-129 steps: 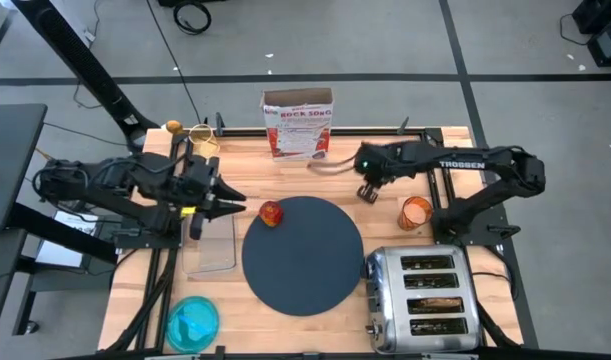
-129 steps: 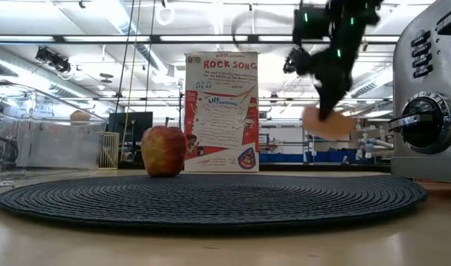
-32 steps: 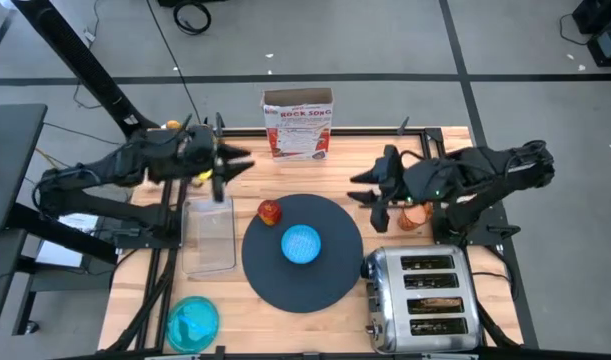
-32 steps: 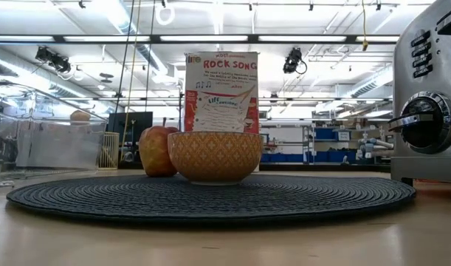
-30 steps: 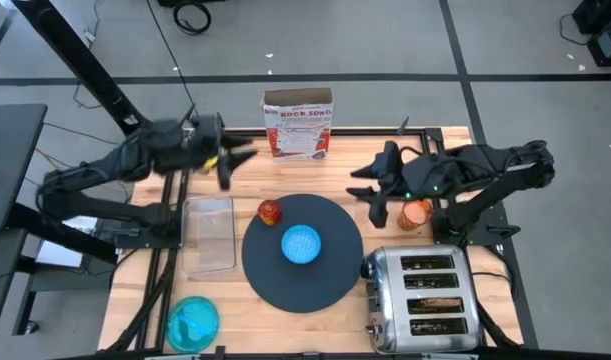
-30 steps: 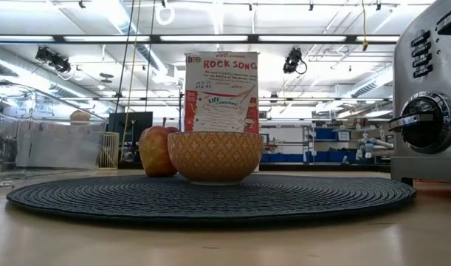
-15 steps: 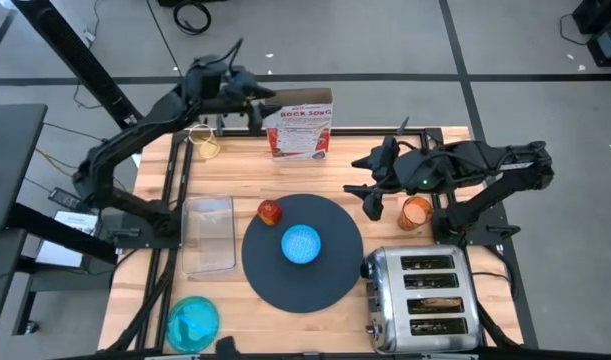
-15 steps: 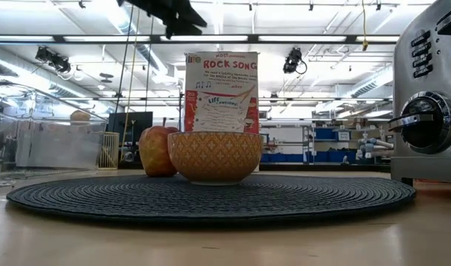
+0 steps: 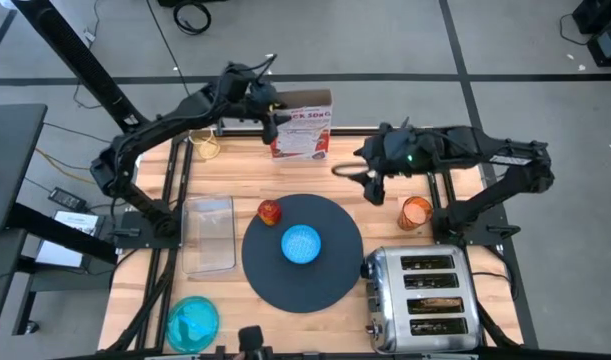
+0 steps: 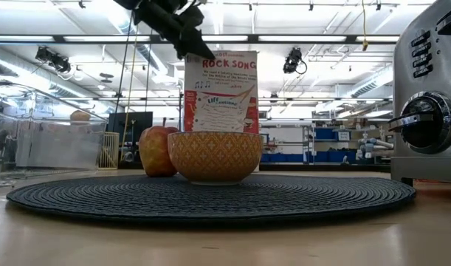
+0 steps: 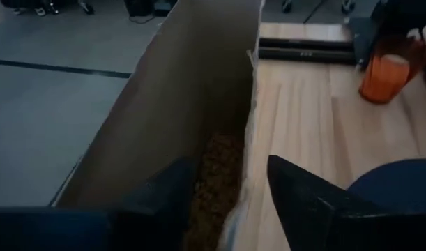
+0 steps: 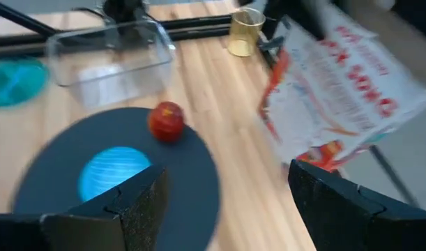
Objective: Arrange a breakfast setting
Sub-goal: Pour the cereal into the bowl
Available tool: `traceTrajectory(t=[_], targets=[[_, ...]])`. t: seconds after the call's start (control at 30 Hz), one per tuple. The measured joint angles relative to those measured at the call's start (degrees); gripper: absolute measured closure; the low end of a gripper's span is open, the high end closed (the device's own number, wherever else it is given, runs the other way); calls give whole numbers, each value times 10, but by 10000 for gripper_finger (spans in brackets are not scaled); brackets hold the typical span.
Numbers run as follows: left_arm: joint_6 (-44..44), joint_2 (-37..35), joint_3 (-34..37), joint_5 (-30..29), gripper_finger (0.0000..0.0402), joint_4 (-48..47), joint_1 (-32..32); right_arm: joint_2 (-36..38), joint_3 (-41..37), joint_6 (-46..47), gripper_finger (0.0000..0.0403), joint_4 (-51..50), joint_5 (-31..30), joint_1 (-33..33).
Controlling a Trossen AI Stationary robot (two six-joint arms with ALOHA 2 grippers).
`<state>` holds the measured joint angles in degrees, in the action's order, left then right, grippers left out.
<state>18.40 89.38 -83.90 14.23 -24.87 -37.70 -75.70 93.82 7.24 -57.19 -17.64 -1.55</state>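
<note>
Mat [image 9: 303, 255] holds bowl [image 9: 302, 243] and apple [image 9: 271, 212] — plate [image 9: 192, 322], at seven o'clock, apparently waits; left claw [image 9: 275, 117] spread over the cereal box [image 9: 302, 125], right claw [image 9: 356, 172] spread.

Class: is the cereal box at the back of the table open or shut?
Open: the left wrist view looks down into the cereal box and shows cereal inside.

The wooden counter [image 9: 385, 235] carries a dark-grey round mat [image 9: 330, 280] at the centre. A clear tray [image 9: 209, 234] lies left of it, a teal plate [image 9: 193, 322] at lower left, a chrome toaster [image 9: 423, 300] at lower right, an orange cup [image 9: 416, 212] at right, and a cereal box [image 9: 301, 125] at top centre.
</note>
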Motion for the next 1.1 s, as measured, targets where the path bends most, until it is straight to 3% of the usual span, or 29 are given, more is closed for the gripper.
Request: traceTrajectory(t=[0.13, 0.3, 0.5, 0.83, 0.97, 1.1], targets=[[6, 0, 0, -51, 268, -8, 19, -1, -1, -55, 105, 7, 19, 54], [20, -1, 0, -83, 383, -22, 37, -1, -21, -146, 107, 43, 65, 118], [8, -26, -30, -95, 396, -75, 50, 0, -53, -209, 122, 97, 137, 183], [28, -72, -163, -91, 399, -199, 97, 4, -61, -204, 118, 162, 260, 262], [22, -83, -221, -103, 400, -220, 120, 3, -61, -195, 116, 160, 336, 288], [22, -83, -271, -116, 400, -236, 146, -1, -61, -189, 98, 160, 355, 301]])
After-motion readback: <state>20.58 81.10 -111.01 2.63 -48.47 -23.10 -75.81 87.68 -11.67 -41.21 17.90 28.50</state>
